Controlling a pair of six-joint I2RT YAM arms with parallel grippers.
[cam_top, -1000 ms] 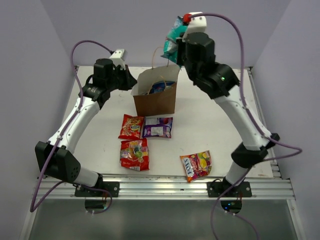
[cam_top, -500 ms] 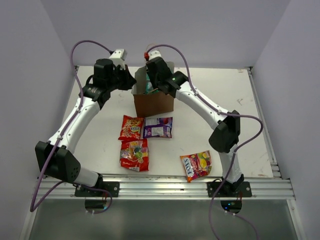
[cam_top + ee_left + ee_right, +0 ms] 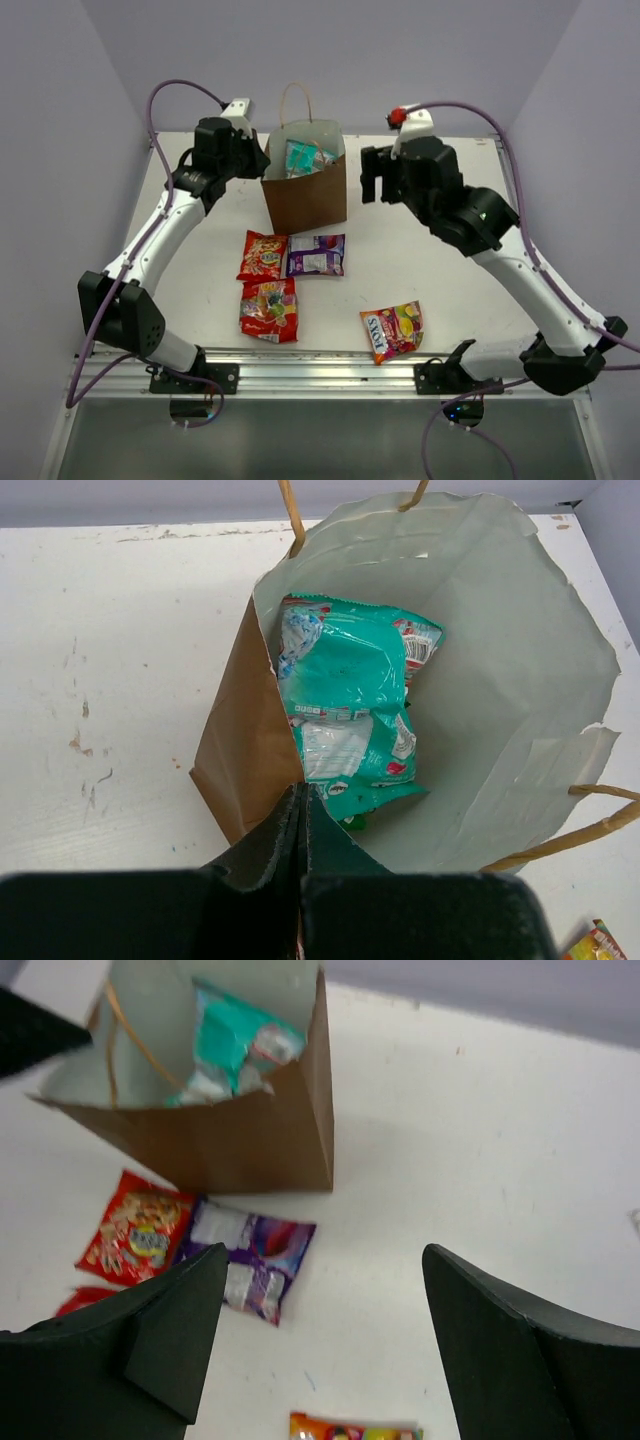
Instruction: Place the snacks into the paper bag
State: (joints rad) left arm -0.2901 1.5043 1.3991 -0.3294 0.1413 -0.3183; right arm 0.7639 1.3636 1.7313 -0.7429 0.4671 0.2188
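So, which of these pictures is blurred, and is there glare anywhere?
Right wrist view: soft, the paper bag looks smeared. Left wrist view: sharp, some shine on the teal packet. Top view: even light, no hard shadows.

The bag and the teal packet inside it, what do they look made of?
The paper bag looks like brown kraft paper: matte, creased, ragged rim, pale inside. The teal packet looks like thin plastic or foil film: glossy, crinkled, with glare patches.
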